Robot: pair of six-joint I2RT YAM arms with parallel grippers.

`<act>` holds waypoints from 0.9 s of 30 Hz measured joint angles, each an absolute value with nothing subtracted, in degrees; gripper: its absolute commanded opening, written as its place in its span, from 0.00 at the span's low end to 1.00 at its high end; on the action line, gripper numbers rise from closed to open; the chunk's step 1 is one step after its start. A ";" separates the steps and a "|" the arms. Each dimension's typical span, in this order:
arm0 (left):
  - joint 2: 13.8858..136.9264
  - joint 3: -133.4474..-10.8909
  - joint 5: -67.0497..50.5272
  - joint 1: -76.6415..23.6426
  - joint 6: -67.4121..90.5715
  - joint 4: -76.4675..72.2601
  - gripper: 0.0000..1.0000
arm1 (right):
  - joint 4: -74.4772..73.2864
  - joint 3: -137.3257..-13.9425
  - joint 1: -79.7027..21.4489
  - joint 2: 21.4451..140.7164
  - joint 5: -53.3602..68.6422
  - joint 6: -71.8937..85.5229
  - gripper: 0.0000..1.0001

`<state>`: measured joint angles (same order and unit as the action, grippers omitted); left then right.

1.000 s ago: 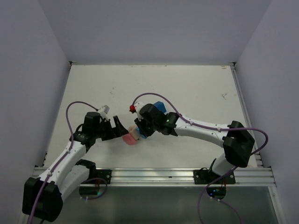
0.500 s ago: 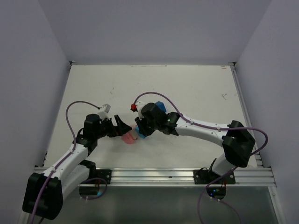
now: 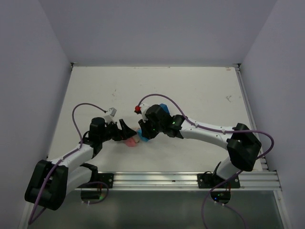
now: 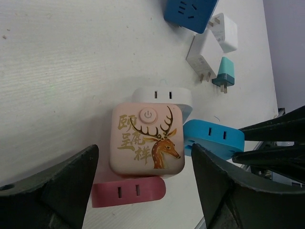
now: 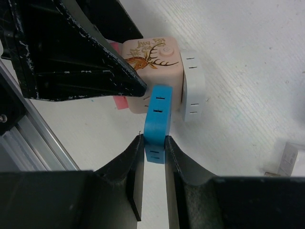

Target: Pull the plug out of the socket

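Observation:
The socket is a pink cube with a deer picture (image 4: 147, 140), also in the right wrist view (image 5: 155, 67) and the top view (image 3: 130, 141). A blue plug (image 4: 214, 138), a white plug (image 4: 162, 94) and a pink plug (image 4: 128, 192) sit in its sides. My right gripper (image 5: 154, 143) is shut on the blue plug (image 5: 159, 112). My left gripper (image 4: 143, 150) is open, one finger on each side of the cube, not touching it. In the top view the left gripper (image 3: 124, 131) and right gripper (image 3: 143, 132) meet at the cube.
A dark blue socket block (image 4: 188, 12), two white adapters (image 4: 214, 45) and a teal adapter (image 4: 224, 71) lie on the table beyond the cube. One of the white adapters also shows at the right edge of the right wrist view. The metal rail (image 3: 157, 180) runs along the near table edge.
My left arm has lowered and reached forward, bringing its open jaws around the pink cube. My right gripper has stayed shut on the blue plug, barely moving.

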<state>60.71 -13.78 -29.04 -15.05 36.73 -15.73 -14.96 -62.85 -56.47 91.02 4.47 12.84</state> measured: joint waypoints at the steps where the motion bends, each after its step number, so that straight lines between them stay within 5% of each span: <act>1: 60.90 -13.69 -29.26 -15.14 36.75 -16.14 0.81 | -14.79 -62.67 -56.40 90.98 4.56 12.84 0.00; 8: 62.17 -13.19 -29.95 -15.42 36.88 -18.33 0.68 | -14.06 -61.91 -55.61 90.56 5.72 12.82 0.00; 14: 62.57 -13.17 -30.02 -15.90 36.91 -19.81 0.44 | -13.34 -61.69 -55.42 90.56 6.07 12.82 0.00; 18: 62.59 -13.17 -29.54 -16.25 36.88 -20.05 0.29 | -13.21 -61.56 -55.37 90.54 6.07 12.82 0.18; 21: 62.48 -13.17 -29.28 -16.51 36.91 -20.08 0.25 | -12.60 -60.95 -55.31 90.26 6.15 13.13 0.43; 27: 61.78 -12.84 -29.34 -17.41 36.99 -19.97 0.24 | -11.97 -58.50 -55.33 90.24 7.14 13.17 0.50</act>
<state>61.78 -12.84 -29.34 -17.41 36.99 -19.97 -11.97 -58.50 -55.33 90.24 7.14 13.17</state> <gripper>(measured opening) 0.618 0.496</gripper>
